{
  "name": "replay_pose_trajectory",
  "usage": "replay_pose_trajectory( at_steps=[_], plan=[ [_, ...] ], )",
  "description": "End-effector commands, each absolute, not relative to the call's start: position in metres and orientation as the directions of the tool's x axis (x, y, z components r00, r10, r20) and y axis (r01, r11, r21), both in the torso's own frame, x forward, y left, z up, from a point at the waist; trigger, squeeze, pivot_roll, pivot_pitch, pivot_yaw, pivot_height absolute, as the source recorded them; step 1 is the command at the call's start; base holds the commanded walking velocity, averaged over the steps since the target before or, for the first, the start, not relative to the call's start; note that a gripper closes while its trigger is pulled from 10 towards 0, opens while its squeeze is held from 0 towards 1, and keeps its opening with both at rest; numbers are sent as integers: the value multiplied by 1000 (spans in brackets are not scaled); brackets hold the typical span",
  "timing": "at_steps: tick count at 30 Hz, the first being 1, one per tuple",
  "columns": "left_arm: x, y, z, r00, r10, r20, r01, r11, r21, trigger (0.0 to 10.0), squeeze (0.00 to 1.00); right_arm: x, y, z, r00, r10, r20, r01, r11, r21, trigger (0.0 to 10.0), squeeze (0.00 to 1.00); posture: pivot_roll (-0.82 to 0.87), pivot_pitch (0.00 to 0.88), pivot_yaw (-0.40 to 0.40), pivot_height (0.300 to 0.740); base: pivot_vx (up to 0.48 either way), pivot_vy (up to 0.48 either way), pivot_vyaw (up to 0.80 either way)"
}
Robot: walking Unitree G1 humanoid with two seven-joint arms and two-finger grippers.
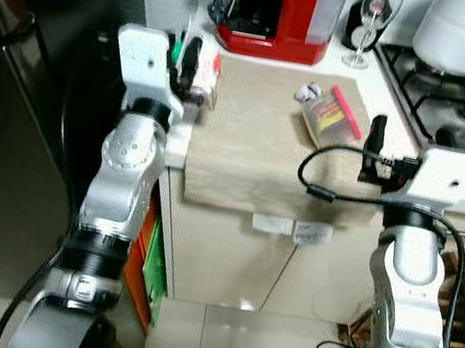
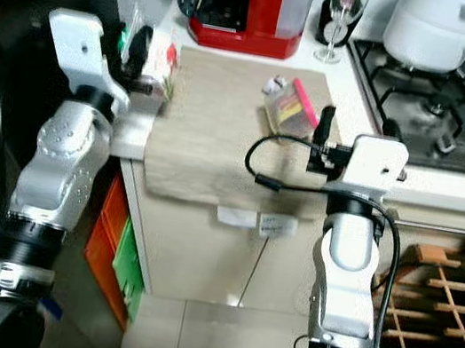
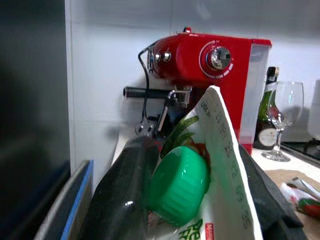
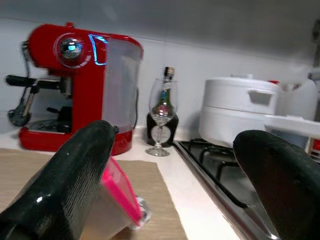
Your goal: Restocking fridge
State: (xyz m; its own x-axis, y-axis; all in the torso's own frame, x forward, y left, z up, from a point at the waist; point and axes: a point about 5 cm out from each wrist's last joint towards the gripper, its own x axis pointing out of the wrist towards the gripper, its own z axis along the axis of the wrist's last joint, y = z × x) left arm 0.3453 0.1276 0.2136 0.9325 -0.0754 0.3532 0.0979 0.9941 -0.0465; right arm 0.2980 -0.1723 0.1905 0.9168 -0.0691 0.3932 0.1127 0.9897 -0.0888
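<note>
Left wrist view: the left gripper [image 3: 192,200] has its two black fingers [image 3: 122,200] pressed against either side of a white carton [image 3: 225,165] with a green screw cap [image 3: 179,185], so it is clamped on that carton and nothing else. In the head views the same gripper [image 1: 189,63] holds the carton [image 1: 211,80] at the far left corner of the beige mat [image 1: 260,143] on the counter [image 1: 179,142], with the carton's top tilted away from the wrist. Just beyond the gripper stands the red coffee machine [image 3: 210,75], its black handle sticking out toward the dark fridge [image 1: 20,101], which rises right beside the left arm. Further along the back wall from the machine are a wine glass [image 3: 285,120] and a dark bottle [image 3: 267,112].

The right gripper [image 4: 175,180] is spread wide, its two fingers [image 4: 65,185] well apart with nothing between them. From the head it sits [image 1: 373,145] at the near right edge of the mat. Just ahead of it lies a clear tub with a pink lid [image 1: 333,115], on its side on the mat, close to the fingertips but not touched as far as can be seen. Beyond the right gripper and to its outer side is the gas hob [image 1: 447,104] with a white pot [image 1: 464,35] on it. Below the right arm a wooden rack [image 2: 453,303] stands on the floor, and orange and green crates [image 1: 145,258] are stacked low beside the left arm.
</note>
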Motion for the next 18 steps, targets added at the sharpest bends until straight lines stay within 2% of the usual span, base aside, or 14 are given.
replay_pose_trajectory(
  at_steps=[1, 10, 18],
  plan=[
    [342, 123, 227, 918, -81, 389, 102, 994, -32, 10000, 0, 300, -169, 189, 919, -61, 390, 101, 991, -85, 10000, 0, -132, 0, 26, 740, 0, 0, 0],
    [341, 120, 232, 913, -70, 402, 81, 997, -10, 10000, 0, 302, -160, 186, 923, -38, 383, 73, 994, -78, 10000, 0, -135, 0, 29, 740, 0, 0, 0],
    [340, 118, 232, 918, -70, 390, 84, 996, -20, 10000, 0, 305, -167, 179, 939, -43, 342, 66, 996, -56, 10000, 0, -140, 0, 28, 740, -267, 0, 0]
  ],
)
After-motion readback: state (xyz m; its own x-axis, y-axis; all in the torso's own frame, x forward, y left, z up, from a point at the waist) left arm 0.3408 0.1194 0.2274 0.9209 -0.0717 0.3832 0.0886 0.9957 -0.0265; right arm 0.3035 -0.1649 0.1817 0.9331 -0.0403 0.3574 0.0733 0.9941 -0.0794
